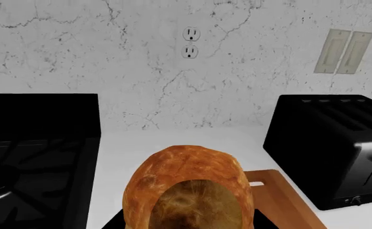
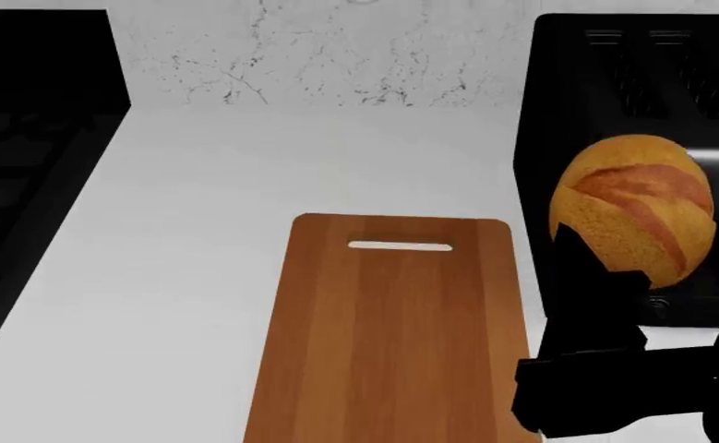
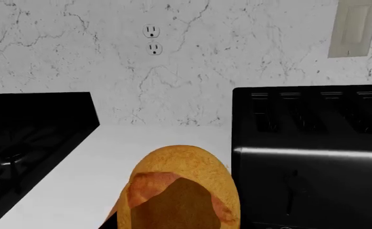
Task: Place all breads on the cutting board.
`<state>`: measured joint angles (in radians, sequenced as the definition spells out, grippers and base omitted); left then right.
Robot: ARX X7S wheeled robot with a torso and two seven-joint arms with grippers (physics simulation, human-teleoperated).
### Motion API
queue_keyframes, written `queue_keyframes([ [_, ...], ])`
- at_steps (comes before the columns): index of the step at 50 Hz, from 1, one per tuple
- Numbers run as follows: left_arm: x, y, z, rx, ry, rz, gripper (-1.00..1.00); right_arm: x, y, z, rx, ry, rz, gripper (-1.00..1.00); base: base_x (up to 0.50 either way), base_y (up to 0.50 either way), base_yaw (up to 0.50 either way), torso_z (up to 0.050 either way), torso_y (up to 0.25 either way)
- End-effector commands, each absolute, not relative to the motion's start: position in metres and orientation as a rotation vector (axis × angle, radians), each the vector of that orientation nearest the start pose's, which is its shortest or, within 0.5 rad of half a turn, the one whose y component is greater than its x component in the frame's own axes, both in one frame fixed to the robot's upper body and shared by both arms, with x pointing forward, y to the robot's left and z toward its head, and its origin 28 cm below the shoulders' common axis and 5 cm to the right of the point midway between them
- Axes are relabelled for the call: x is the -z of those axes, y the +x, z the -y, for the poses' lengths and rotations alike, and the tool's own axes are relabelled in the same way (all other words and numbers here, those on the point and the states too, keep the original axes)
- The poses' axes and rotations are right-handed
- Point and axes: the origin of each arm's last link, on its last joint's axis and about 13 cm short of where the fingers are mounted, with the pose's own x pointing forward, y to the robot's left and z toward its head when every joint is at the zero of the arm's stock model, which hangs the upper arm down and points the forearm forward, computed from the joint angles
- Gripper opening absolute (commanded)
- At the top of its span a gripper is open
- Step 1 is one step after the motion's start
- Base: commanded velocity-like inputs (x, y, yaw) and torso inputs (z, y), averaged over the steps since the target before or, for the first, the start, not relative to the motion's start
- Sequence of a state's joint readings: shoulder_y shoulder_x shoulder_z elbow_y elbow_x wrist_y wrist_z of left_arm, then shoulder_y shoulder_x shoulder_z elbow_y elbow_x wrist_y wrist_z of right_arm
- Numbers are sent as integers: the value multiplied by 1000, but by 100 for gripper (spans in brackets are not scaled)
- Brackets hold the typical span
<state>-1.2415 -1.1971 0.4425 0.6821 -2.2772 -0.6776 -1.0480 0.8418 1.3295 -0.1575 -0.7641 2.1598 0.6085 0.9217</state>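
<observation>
Carry step. Right gripper (image 2: 605, 268) grasps loaf (image 2: 636, 208) at board's (image 2: 390, 323) 3 o'clock; left gripper holds roll (image 1: 186, 193). Next: lower onto board.

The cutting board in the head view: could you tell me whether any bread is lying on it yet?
No, the cutting board shows only bare wood, and the scored loaf is held up beside it, in front of the toaster.

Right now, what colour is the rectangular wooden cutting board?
The rectangular wooden cutting board is warm brown with lengthwise grain, clearest in the head view.
</observation>
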Motion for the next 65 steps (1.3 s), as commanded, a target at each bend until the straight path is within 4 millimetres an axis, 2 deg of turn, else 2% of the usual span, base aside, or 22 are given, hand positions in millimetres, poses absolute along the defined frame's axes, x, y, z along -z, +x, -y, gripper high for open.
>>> queue_keyframes([
  [1,-332,148,-261,250,-108,-139,-100,-309,140,168,-207,59,-108,-100,391,1,0,0,0],
  [20,-337,152,-255,274,-88,-129,-100,-313,130,170,-189,36,-86,-100,117,0,0,0,1],
  [39,-337,155,-256,274,-90,-129,-100,-311,133,168,-194,31,-93,-100,-6,-145,0,1,0],
  [43,-347,160,-255,280,-58,-118,-100,-311,132,167,-199,23,-91,-100,0,0,0,0,0],
  [47,-367,170,-251,322,3,-110,-100,-311,130,165,-195,2,-105,-100,0,0,0,0,0],
  [51,-381,186,-241,435,75,-158,-100,-310,129,167,-189,-3,-121,-100,0,0,0,0,2],
  [56,-400,217,-226,535,190,-216,-100,-311,127,168,-188,-2,-128,-100,0,0,0,0,0],
  [61,-412,243,-215,586,209,-263,-100,-308,128,169,-183,5,-135,-100,0,0,0,0,0],
  [65,-414,264,-206,606,233,-299,-100,-308,128,169,-181,7,-138,-100,0,0,0,0,0],
])
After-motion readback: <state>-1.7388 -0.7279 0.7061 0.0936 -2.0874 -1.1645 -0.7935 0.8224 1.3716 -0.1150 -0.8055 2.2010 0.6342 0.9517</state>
